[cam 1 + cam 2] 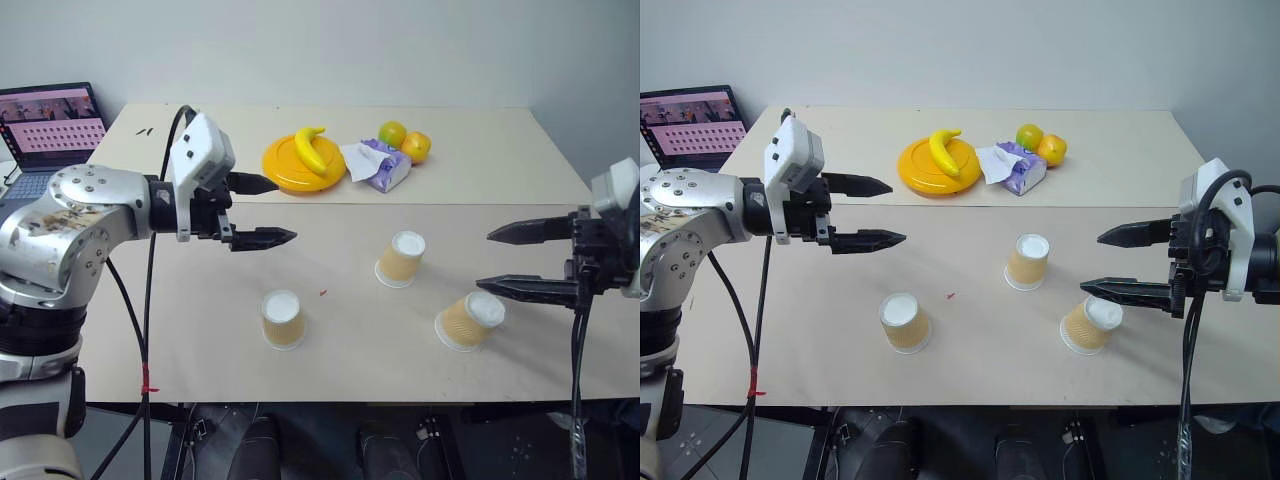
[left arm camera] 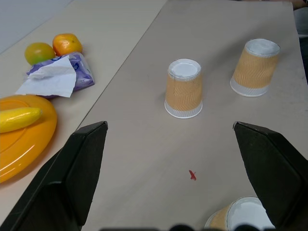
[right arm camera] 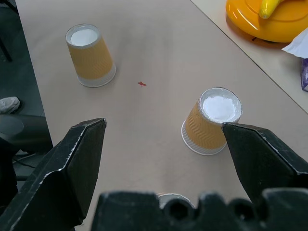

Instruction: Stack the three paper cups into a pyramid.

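A lab: bare table, open laptop, blank wall.

At the far side of my table sits a round orange plate with a yellow banana lying across it. Just beside the plate, on its right, is a purple tissue pack with a white tissue pulled out of the top. Behind the pack are two round fruits touching each other, a green one and an orange one. My open laptop stands off the table's left edge, screen lit. A small red mark shows on the near tabletop.
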Robot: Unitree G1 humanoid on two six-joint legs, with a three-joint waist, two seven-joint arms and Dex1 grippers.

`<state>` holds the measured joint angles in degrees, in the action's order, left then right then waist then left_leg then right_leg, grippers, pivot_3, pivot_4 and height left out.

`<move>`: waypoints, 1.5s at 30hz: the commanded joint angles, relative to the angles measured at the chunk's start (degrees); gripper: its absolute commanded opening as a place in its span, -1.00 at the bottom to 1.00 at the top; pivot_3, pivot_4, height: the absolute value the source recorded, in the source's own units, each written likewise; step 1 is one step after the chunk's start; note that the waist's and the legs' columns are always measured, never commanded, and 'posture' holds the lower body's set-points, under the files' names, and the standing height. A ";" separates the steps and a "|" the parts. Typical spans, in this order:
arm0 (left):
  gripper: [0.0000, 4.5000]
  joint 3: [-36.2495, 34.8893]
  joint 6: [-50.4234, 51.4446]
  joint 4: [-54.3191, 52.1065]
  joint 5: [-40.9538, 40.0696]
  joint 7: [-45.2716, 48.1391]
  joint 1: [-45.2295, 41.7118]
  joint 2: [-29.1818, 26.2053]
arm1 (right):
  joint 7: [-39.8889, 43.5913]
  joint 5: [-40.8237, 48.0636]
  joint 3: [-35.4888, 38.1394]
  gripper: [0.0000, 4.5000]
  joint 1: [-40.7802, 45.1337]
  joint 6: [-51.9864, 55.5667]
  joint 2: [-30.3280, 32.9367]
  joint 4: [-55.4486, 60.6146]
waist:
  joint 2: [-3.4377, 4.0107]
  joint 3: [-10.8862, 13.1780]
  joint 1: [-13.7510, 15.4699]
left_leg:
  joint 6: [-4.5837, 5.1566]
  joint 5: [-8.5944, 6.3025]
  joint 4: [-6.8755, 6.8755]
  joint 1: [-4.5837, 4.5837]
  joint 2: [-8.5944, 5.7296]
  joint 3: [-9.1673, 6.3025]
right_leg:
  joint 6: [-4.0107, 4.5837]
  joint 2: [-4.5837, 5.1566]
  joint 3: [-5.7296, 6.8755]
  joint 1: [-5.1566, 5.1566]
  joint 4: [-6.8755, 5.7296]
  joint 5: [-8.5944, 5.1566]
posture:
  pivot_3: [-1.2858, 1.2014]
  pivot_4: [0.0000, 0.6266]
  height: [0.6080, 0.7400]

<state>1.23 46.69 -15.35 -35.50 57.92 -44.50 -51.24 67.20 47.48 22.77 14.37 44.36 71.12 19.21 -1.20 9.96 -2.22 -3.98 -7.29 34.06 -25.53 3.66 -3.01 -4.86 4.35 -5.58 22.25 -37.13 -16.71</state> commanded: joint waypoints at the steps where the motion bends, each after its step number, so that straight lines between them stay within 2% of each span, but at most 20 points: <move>1: 0.99 -2.38 1.88 -0.76 -2.80 -0.91 -0.35 1.75 | -1.11 -0.22 2.55 1.00 -1.14 0.30 -0.49 2.08 | 0.00 0.00 0.02 | 0.00 0.00 0.00 0.00 0.00 0.00 | 0.00 0.00 0.00 0.00 0.00 0.00 | 0.03 -0.52 0.88; 4: 0.99 -3.24 4.84 -2.21 -8.07 0.74 -0.83 3.97 | -3.25 -0.98 4.18 1.00 -3.78 1.02 -1.36 3.81 | -0.03 0.01 0.38 | 0.00 0.00 0.04 -0.02 0.00 -0.04 | 0.01 -0.01 0.04 -0.03 -0.02 0.00 | 0.03 -0.52 0.88; 9: 0.99 2.38 3.47 -1.97 -4.56 5.57 -1.82 1.49 | -2.77 -5.31 7.69 1.00 -12.38 1.18 -0.84 6.56 | -0.03 0.01 0.67 | 0.02 -0.01 0.13 -0.03 -0.01 -0.04 | 0.01 0.00 0.03 -0.04 -0.05 0.01 | 0.03 -0.52 0.88; 13: 0.99 4.84 1.49 0.37 -2.26 8.03 -4.06 1.83 | -3.91 -5.92 11.54 1.00 -16.46 2.33 -2.13 8.66 | -0.03 0.01 1.12 | 0.02 -0.01 0.19 -0.02 -0.02 -0.02 | -0.01 0.00 0.02 -0.05 -0.07 0.00 | 0.03 -0.52 0.88; 21: 0.99 8.35 -1.38 4.42 2.42 10.31 -7.06 3.22 | -7.60 -8.71 14.17 1.00 -23.18 0.36 -9.81 9.69 | -0.07 0.00 1.36 | 0.02 -0.01 0.26 -0.04 -0.03 -0.05 | -0.06 0.00 0.04 -0.10 -0.06 -0.02 | 0.03 -0.52 0.88; 28: 0.99 10.04 -5.27 6.80 8.79 9.72 -7.72 3.80 | -9.09 -10.57 11.16 1.00 -22.99 -2.02 -13.09 7.25 | -0.07 0.00 1.23 | 0.02 -0.01 0.30 -0.02 -0.02 -0.07 | -0.06 -0.01 0.04 -0.12 -0.08 0.00 | 0.03 -0.52 0.88; 37: 0.99 8.99 -3.75 5.33 9.05 9.77 -7.09 3.35 | -9.26 -12.73 5.86 1.00 -19.34 -4.81 -13.83 2.85 | -0.07 0.00 1.23 | 0.02 -0.01 0.31 -0.03 -0.02 -0.06 | -0.06 -0.01 0.04 -0.13 -0.08 0.00 | 0.03 -0.52 0.88; 45: 0.99 7.93 -2.15 4.22 8.35 9.32 -6.84 3.03 | -8.81 -13.26 4.21 1.00 -18.87 -5.67 -13.83 1.21 | -0.07 0.00 1.23 | 0.02 -0.01 0.33 -0.03 -0.02 -0.07 | -0.06 -0.01 0.04 -0.13 -0.11 0.01 | 0.03 -0.52 0.88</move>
<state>11.31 44.36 -9.34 -27.06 67.55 -50.77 -47.37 58.48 34.34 25.75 -4.87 40.06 57.39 20.03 -1.27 9.96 -0.99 -3.96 -7.30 34.39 -25.56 3.65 -3.07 -4.93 4.34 -5.54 22.12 -37.23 -16.71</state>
